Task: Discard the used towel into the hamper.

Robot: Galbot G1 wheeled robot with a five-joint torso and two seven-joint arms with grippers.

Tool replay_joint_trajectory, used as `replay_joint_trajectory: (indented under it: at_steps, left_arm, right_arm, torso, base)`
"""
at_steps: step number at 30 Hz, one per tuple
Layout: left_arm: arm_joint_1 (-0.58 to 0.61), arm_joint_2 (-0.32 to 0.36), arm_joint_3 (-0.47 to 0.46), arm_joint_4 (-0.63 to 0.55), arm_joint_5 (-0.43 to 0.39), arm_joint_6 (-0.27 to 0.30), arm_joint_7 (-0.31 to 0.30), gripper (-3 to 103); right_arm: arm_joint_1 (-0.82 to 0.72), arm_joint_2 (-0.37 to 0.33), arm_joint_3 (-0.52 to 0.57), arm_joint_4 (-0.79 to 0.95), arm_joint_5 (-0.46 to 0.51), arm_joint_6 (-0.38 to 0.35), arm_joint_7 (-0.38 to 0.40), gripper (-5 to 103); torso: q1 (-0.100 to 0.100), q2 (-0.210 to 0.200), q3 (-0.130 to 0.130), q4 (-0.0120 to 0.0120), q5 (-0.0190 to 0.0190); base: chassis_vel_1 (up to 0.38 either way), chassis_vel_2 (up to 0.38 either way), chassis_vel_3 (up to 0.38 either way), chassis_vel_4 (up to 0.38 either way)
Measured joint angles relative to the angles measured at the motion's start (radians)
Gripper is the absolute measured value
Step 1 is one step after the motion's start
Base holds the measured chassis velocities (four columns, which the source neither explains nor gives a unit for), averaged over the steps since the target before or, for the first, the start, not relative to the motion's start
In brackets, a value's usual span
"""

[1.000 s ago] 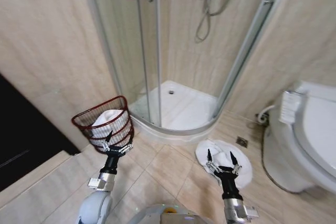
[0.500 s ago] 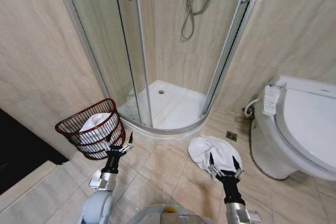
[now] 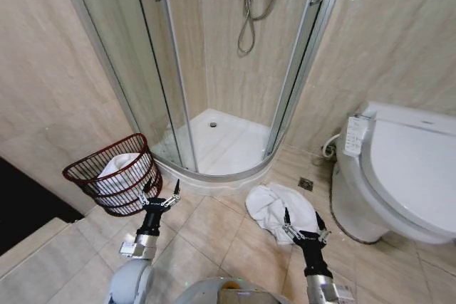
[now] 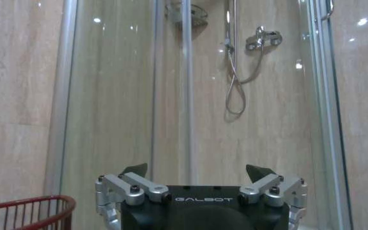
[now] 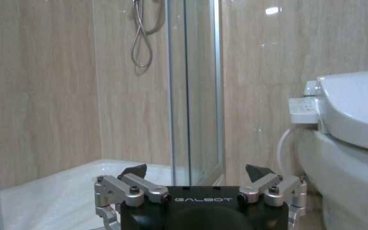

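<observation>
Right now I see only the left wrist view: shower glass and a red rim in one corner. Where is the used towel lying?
Observer: The white towel lies crumpled on the floor tiles, between the shower base and the toilet.
Operator: Is the right hand close to it?
Observer: Yes. In the head view the right hand is at the towel's near edge, open and holding nothing.
Operator: Is the red rim the hamper?
Observer: Yes. The hamper stands by the wall beside the shower, and a white cloth already lies inside it.
</observation>
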Motion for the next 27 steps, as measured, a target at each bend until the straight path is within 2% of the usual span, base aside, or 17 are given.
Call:
replay_joint_trajectory:
  at_steps: [8,21,27]
  left_arm:
    - [0.005,-0.003,0.005,-0.005,-0.001,0.000,0.000,100]
    - [0.012,-0.010,0.020,-0.006,-0.003,0.016,0.001,100]
    - [0.015,-0.011,0.023,-0.001,-0.002,0.019,0.000,100]
  right_arm:
    - [0.001,0.000,0.000,-0.002,0.002,0.000,0.001,100]
    - [0.000,-0.002,0.005,-0.019,-0.001,0.019,0.006,100]
    - [0.003,-0.002,0.001,-0.026,-0.003,0.039,0.004,100]
  torso:
    - [0.000,0.001,0.000,0.0001,0.0000]
    - [0.001,0.001,0.001,-0.0001,0.0004]
    - [0.001,0.001,0.001,0.0000,0.0001]
  base:
    - [-0.086,-0.075,0.087,0.091]
    - [-0.161,-0.165,0.165,0.152]
    - [0.012,-0.007,0.009,0.024]
